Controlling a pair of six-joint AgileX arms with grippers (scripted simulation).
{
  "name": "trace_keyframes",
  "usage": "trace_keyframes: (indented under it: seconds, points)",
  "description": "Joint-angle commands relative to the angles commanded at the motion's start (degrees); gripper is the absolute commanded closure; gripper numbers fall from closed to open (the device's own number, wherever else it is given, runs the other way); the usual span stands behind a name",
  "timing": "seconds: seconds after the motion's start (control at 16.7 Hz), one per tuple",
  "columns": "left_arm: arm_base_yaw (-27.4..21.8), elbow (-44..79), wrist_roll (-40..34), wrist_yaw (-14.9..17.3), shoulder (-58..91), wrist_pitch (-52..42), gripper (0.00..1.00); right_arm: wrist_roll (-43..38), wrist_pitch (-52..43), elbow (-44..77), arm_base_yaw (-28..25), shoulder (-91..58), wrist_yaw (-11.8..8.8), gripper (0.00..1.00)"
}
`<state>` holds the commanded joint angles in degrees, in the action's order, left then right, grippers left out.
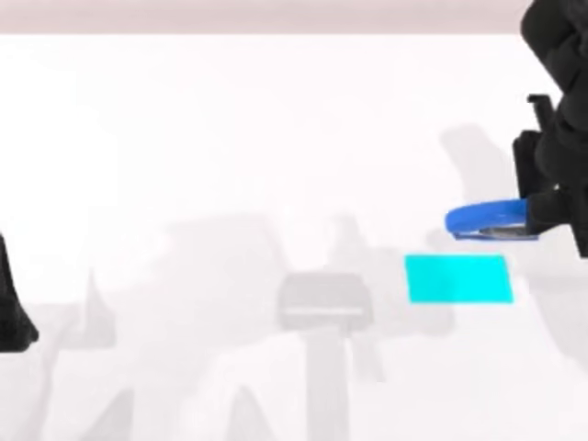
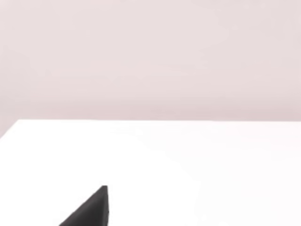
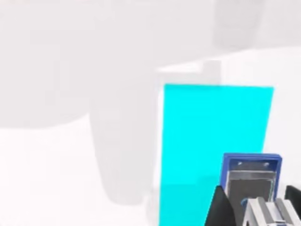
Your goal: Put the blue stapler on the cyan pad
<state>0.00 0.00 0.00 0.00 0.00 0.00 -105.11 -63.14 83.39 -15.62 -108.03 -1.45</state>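
The blue stapler [image 1: 487, 221] hangs in the air at the table's right side, held at its right end by my right gripper [image 1: 535, 213], which is shut on it. The cyan pad [image 1: 458, 278] lies flat on the white table just in front of and below the stapler. In the right wrist view the stapler [image 3: 250, 176] sticks out from between the dark fingers [image 3: 217, 209], with the cyan pad [image 3: 207, 141] under it. My left arm [image 1: 11, 303] stays parked at the table's left edge; only one dark fingertip [image 2: 91, 209] shows in its wrist view.
The white table [image 1: 230, 138] carries soft grey shadows of the arms near its middle and front. A pale wall band runs along the far edge.
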Motion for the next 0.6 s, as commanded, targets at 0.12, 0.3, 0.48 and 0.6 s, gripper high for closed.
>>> trace_keyframes:
  seconds: [0.12,0.3,0.48,0.6]
  points:
    - [0.0,0.0,0.0,0.0,0.0,0.0,0.00,-0.9,4.9,-2.8,-0.8,-1.9,0.0,1.00]
    - [0.0,0.0,0.0,0.0,0.0,0.0,0.00,-2.2,12.3,-7.2,-2.1,-4.9,0.1,1.00]
    - [0.0,0.0,0.0,0.0,0.0,0.0,0.00,-3.0,15.7,-9.5,-2.9,-6.5,0.1,1.00]
    - [0.0,0.0,0.0,0.0,0.0,0.0,0.00,-3.0,15.7,-9.5,-2.9,-6.5,0.1,1.00]
